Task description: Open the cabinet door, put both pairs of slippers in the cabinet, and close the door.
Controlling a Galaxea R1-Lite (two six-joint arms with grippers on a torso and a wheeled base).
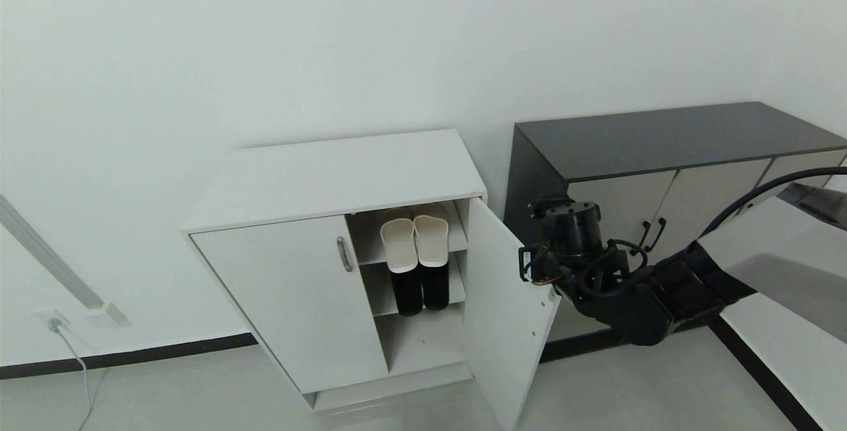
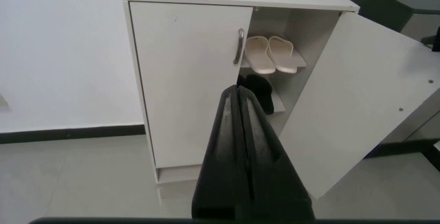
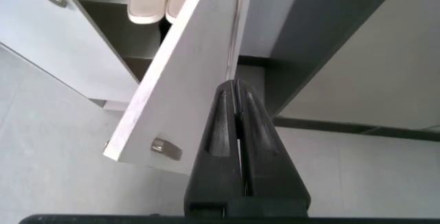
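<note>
The white cabinet [image 1: 331,179] stands against the wall with its left door [image 1: 291,298] closed and its right door [image 1: 509,312] swung open. A white pair of slippers [image 1: 415,240] lies on the upper shelf and a black pair [image 1: 420,288] on the shelf below; both also show as white slippers [image 2: 275,52] and black slippers [image 2: 260,90]. My right gripper [image 3: 237,86] is shut and holds nothing, close to the outer face of the open door [image 3: 185,80], above its handle [image 3: 167,148]. Also shut on nothing, my left gripper [image 2: 237,93] is in front of the cabinet, apart from it.
A dark grey sideboard [image 1: 662,133] with pale doors stands just right of the cabinet, behind my right arm [image 1: 595,272]. A wall socket with a cable [image 1: 53,320] is low on the left wall. Grey floor [image 1: 198,391] lies open in front of the cabinet.
</note>
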